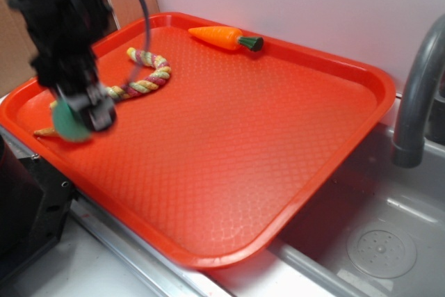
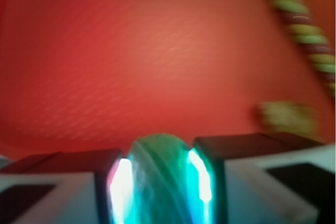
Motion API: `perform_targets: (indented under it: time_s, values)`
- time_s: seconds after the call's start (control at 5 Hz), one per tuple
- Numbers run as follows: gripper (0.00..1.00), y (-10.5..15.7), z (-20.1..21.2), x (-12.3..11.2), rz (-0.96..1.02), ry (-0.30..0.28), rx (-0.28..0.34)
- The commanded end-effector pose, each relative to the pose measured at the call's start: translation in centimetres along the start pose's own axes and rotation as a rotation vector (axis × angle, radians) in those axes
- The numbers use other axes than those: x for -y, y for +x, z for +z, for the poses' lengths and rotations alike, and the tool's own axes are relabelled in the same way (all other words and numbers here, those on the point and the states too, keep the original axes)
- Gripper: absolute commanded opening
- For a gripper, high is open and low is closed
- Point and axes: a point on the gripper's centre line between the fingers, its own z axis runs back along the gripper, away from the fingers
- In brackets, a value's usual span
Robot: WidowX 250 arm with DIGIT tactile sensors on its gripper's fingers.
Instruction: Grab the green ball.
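Note:
The green ball [image 1: 68, 123] is at the left end of the orange tray [image 1: 229, 144], pinched between the fingers of my gripper [image 1: 78, 117]. In the wrist view the ball [image 2: 160, 174] fills the gap between both black fingers [image 2: 105, 182], with curved seam lines showing on it. My gripper [image 2: 160, 182] is shut on it. Whether the ball rests on the tray or hangs just above it cannot be told.
A multicoloured rope toy [image 1: 147, 74] curls just behind the gripper, and shows as a rope [image 2: 307, 40] at the right of the wrist view. A toy carrot [image 1: 222, 37] lies at the tray's back edge. A grey faucet [image 1: 417, 95] and sink [image 1: 375, 241] are to the right.

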Motion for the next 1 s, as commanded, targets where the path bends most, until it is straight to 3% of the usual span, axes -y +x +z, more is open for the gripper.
perform_targets:
  time_s: [0.0,0.2,0.6,0.8]
  values:
    - [0.00,2.1,3.9,-5.4,0.170,0.015,0.033]
    - [0.00,3.1,5.0,-6.2,0.191,0.049,0.040]
    - [0.00,4.2,7.8,-6.7,0.221,0.058,0.111]
    - [0.00,4.2,7.2,-6.9,0.227,0.053,0.091]
